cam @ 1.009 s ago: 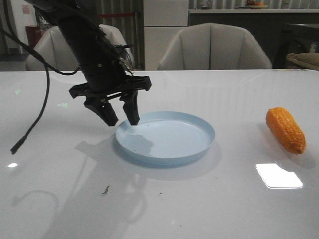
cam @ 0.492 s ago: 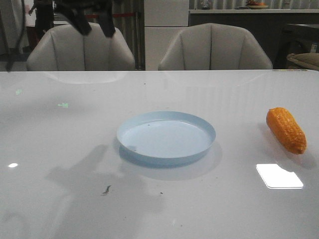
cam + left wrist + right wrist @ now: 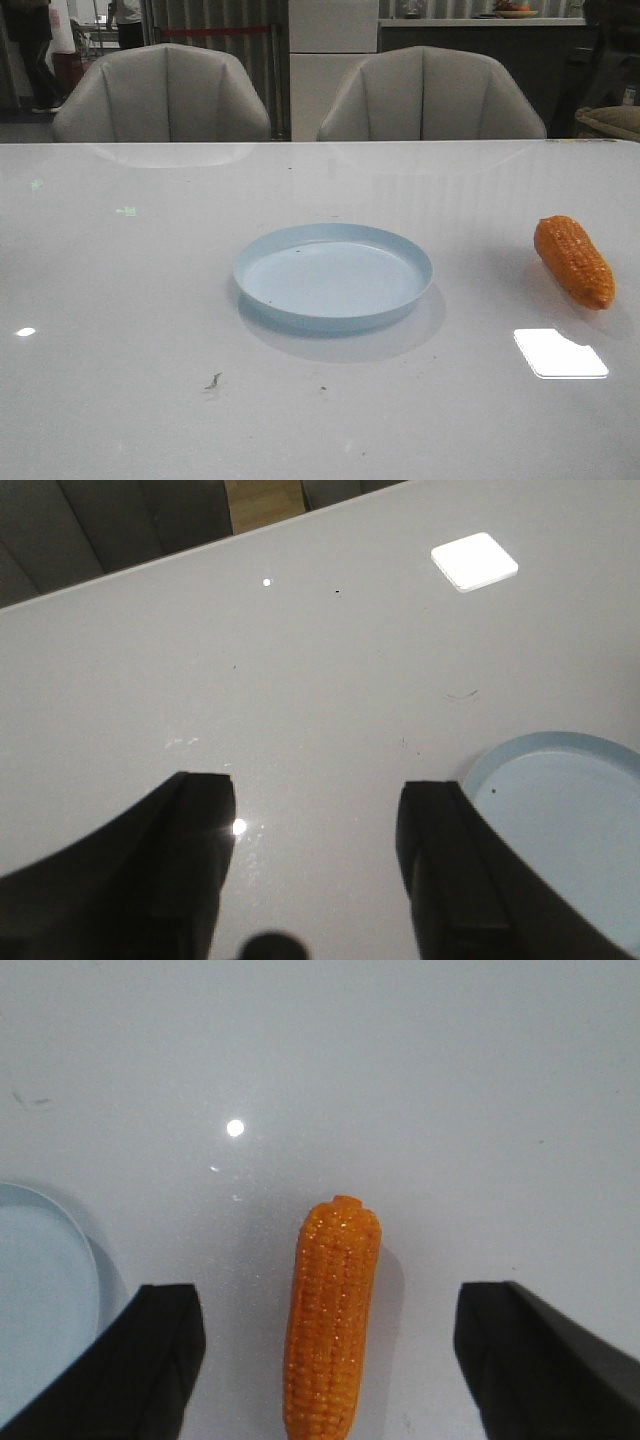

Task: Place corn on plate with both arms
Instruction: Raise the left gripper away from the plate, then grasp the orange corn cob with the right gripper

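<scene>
The orange corn [image 3: 574, 260] lies on the white table at the right, apart from the pale blue plate [image 3: 333, 276] in the middle, which is empty. Neither gripper shows in the front view. In the right wrist view the right gripper [image 3: 325, 1305] is open, its jaws wide apart on either side of the corn [image 3: 332, 1312], above it and not touching it. The plate's rim [image 3: 82, 1240] shows at that view's edge. In the left wrist view the left gripper [image 3: 315, 805] is open and empty over bare table, with the plate [image 3: 560, 810] beside one jaw.
Two grey chairs [image 3: 430, 95] stand behind the table's far edge. A bright light reflection [image 3: 560, 353] lies on the table in front of the corn. Small dark specks [image 3: 213, 380] lie in front of the plate.
The left gripper, which was down at the plate's left rim, has risen and left the front view. The plate and corn have not moved.
</scene>
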Action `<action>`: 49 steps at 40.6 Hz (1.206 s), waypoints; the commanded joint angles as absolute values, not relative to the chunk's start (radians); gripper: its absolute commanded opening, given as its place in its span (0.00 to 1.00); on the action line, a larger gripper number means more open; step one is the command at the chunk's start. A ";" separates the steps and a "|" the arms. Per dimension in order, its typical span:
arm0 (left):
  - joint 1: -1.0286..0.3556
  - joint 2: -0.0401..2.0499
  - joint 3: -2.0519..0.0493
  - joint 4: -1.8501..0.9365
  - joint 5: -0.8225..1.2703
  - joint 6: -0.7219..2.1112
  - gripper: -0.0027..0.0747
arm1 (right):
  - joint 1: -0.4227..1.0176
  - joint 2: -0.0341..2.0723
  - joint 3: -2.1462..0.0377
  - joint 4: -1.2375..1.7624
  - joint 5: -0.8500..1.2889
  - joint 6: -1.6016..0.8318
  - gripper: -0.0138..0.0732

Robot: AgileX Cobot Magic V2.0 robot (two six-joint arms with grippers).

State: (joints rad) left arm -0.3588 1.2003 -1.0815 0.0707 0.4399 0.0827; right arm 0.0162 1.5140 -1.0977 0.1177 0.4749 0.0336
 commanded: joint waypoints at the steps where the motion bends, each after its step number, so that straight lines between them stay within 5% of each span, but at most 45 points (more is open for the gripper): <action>1: -0.358 1.023 -0.973 0.074 0.265 0.080 0.59 | 0.015 1.574 -1.191 0.110 0.467 0.031 0.88; 14: -0.358 0.740 -0.856 0.074 0.266 0.080 0.59 | 0.016 1.801 -1.244 0.112 0.491 0.031 0.88; 28: -0.358 0.736 -0.856 0.072 0.268 0.080 0.59 | 0.020 1.881 -1.244 0.133 0.523 0.031 0.87; 41: -0.358 0.756 -0.856 0.072 0.268 0.080 0.59 | 0.020 1.908 -1.266 0.134 0.509 -0.038 0.57; 49: -0.358 0.756 -0.856 0.068 0.268 0.080 0.59 | 0.075 1.908 -1.417 0.135 0.599 -0.128 0.56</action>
